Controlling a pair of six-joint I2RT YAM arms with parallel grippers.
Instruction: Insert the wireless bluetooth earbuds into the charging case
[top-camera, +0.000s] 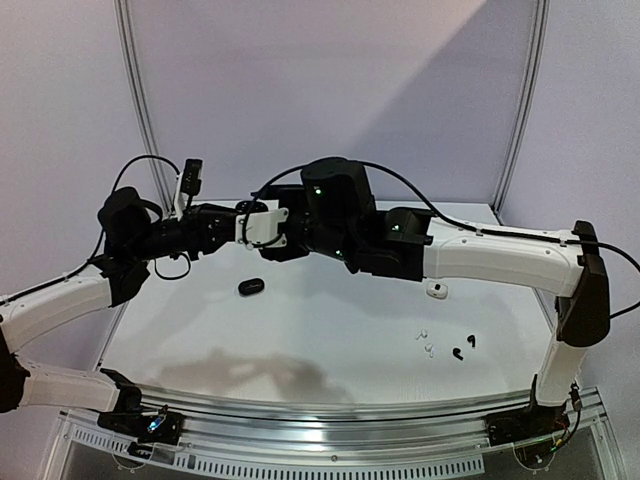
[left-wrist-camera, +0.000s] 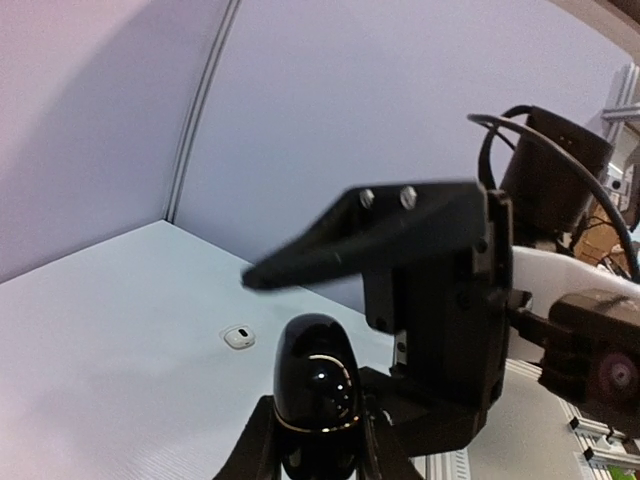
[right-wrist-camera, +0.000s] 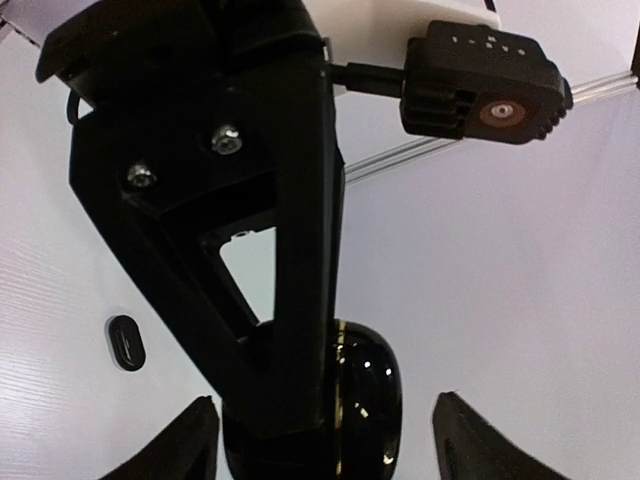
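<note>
Black glossy case (left-wrist-camera: 315, 395) is sitting clenched between the fingers of the left gripper (left-wrist-camera: 318, 445), lifted well clear of the table (top-camera: 330, 320) and facing the other arm. The right gripper (right-wrist-camera: 325, 440) is hanging spread wide, one finger showing on each side of the case, pinching nothing.

My read: left is holding the case out so right can take it. The seam is looking closed, so opening is probably still to come. Right's pads aren't touching the shell yet.

The earbuds (top-camera: 458, 353) are lying loose on the table at front-right. The white ones are sitting just beside the black ones, well apart from the held case. None are sitting in any case that I can see.

A second black case (top-camera: 251, 286) is resting on the table below the grippers, and a white case (top-camera: 436, 291) is lying near the right forearm. Neither is being touched.

Task is looking early, with nothing inserted. The next move is calling for a careful handover to right. The shell is slick and rounded, so it risks twisting out of left's grip if right is pushing off-axis.
</note>
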